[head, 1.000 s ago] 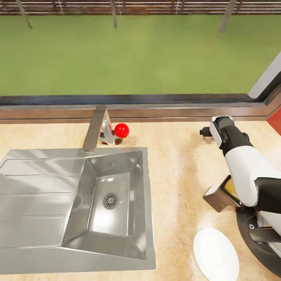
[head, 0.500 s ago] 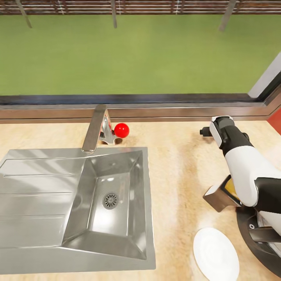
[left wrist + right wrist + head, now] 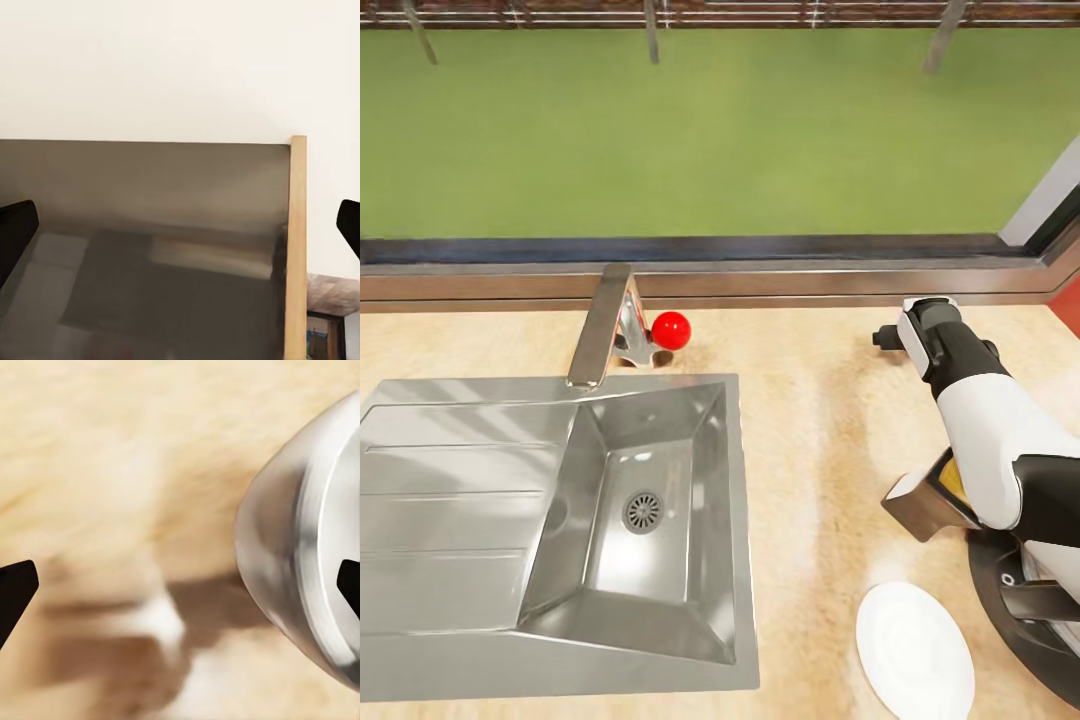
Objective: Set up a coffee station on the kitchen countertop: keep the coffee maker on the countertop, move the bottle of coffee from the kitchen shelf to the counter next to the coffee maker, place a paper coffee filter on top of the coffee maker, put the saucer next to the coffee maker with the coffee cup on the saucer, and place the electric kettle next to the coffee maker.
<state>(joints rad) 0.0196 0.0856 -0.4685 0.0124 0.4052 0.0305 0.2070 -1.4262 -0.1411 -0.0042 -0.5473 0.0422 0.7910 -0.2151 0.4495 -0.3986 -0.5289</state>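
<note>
The saucer (image 3: 915,649) lies nearest on the kitchen countertop (image 3: 810,430), right of the sink (image 3: 560,520). Above it reaches the right arm (image 3: 985,430). The right gripper (image 3: 180,585) hangs spread wide over beige worktop beside a silvery rounded object (image 3: 315,547).

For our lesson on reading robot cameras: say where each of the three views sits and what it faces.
Head view: high, looking down on the kitchen countertop, sink and saucer; right arm shows.
Left wrist view: faces a dark panel; dark fingers at edges.
Right wrist view: close above the countertop; fingers at edges.
Shared: head and right wrist views both show the beige countertop.
</note>
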